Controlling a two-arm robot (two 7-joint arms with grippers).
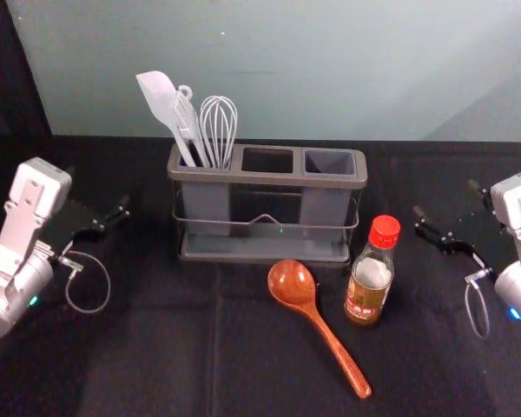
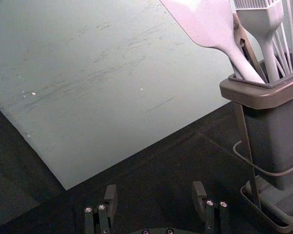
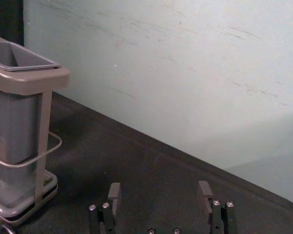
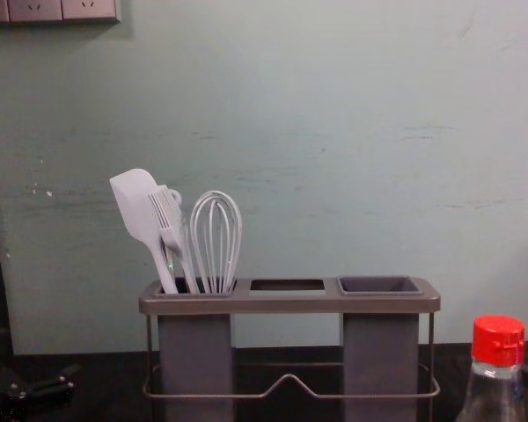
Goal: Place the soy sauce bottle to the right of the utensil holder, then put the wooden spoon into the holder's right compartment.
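Bottle and spoon on the cloth, both grippers spread

Bottle (image 1: 365,300): upright on the black cloth (image 1: 165,347), in front of the right end of the holder (image 1: 359,167) and a little to its right. Red screw cap (image 1: 385,231), clear glass shoulder, label in yellow and red-brown with a white patch above it. In the chest view the cap shows ridged sides, with the clear neck below

Spoon (image 1: 330,343): lying flat in front of the holder, bowl towards it, handle slanting away to the near right. Wood glossy, reddish brown, darker streaks along the handle; bowl oval, hollow side up, with a bright highlight. Bottle stands just beside it, on its right, apart from it

Holder: grey-brown frame with a wire rail. Left compartment carries a pale spatula (image 1: 159,100), a brush (image 4: 165,213) and a whisk (image 1: 218,130). Right compartment (image 1: 324,208) is a grey cup, open at the top

Left gripper (image 1: 98,188): above the cloth, well to the left of the holder; jaws wide apart, holding nothing

Right gripper (image 1: 446,198): to the right of holder and bottle; jaws likewise wide apart, gripping nothing
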